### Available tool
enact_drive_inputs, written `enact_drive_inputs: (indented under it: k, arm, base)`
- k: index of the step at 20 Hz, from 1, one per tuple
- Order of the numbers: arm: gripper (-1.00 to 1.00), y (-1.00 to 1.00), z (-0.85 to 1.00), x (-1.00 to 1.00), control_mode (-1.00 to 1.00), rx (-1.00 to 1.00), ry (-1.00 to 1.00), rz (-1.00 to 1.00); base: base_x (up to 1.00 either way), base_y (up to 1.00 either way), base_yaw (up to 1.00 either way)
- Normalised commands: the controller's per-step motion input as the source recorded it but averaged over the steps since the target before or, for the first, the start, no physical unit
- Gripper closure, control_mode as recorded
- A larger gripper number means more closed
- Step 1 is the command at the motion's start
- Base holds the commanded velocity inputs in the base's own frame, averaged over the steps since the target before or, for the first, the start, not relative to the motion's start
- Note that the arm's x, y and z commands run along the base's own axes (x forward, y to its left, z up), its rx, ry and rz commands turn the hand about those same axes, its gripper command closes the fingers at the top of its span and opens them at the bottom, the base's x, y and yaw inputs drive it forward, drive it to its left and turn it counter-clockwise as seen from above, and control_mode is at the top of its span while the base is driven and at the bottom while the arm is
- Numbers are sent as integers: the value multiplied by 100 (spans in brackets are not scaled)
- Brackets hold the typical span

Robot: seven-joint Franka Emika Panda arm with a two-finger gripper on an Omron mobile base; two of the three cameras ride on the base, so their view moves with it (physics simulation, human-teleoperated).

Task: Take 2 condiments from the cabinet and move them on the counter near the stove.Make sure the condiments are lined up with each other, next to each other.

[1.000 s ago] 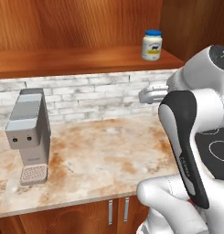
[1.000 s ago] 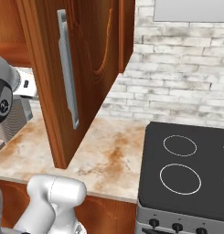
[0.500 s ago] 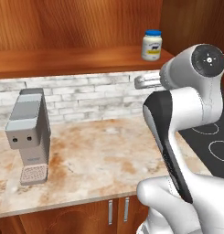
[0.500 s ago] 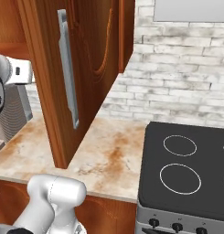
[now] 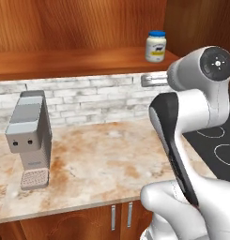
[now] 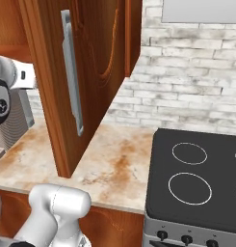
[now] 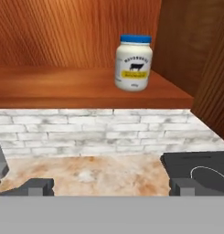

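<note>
I see the white jar [image 7: 133, 63] with its blue lid and yellowish label standing upright on the plank shelf [image 7: 63, 87] of the wooden cabinet [image 5: 79, 23]. It stands toward the right end of the shelf, near the cabinet's right side wall, and nothing touches it. In the left base view the same jar [image 5: 156, 46] is at the upper right, above the row of pale bricks of the wall [image 5: 88, 98].

The end effector [image 7: 111, 186] is spread wide; in the hand view its two dark fingertips [image 7: 34, 186] rise far apart at the bottom, and between them there is nothing. It is below the level of the shelf and well apart from the jar, with the jar a little right of the middle line and higher. In the left base view I see only a grey part of the end effector [image 5: 154, 80] behind the upper joint of the arm, in front of the bricks and under the shelf edge.

The table [image 5: 97, 164], with beige stone and rust-brown blotches, lies under the shelf. On its left part stands a grey coffee machine [image 5: 31, 133], upright, against the brick wall. On the right the table meets the black stove [image 6: 196, 178] with white ring burners; black knobs [image 6: 187, 238] are in a row on its steel front. In the right base view the cabinet door [image 6: 85, 72] stands open, with a long silver handle [image 6: 72, 79], and it hangs over the table left of the stove
</note>
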Motion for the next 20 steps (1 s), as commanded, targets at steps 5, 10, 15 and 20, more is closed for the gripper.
enact_drive_inputs:
  k: [5,10,15,20]
  arm:
    - [-100,-6,26,26,-100,3,-8,-1]
    - [-100,-7,36,31,-100,0,0,-6]
    - [-100,-2,38,26,-100,0,0,-7]
    - [-100,-11,19,34,-100,0,0,-7]
  base:
    - [0,0,0]
    - [0,0,0]
    - [0,0,0]
    - [0,0,0]
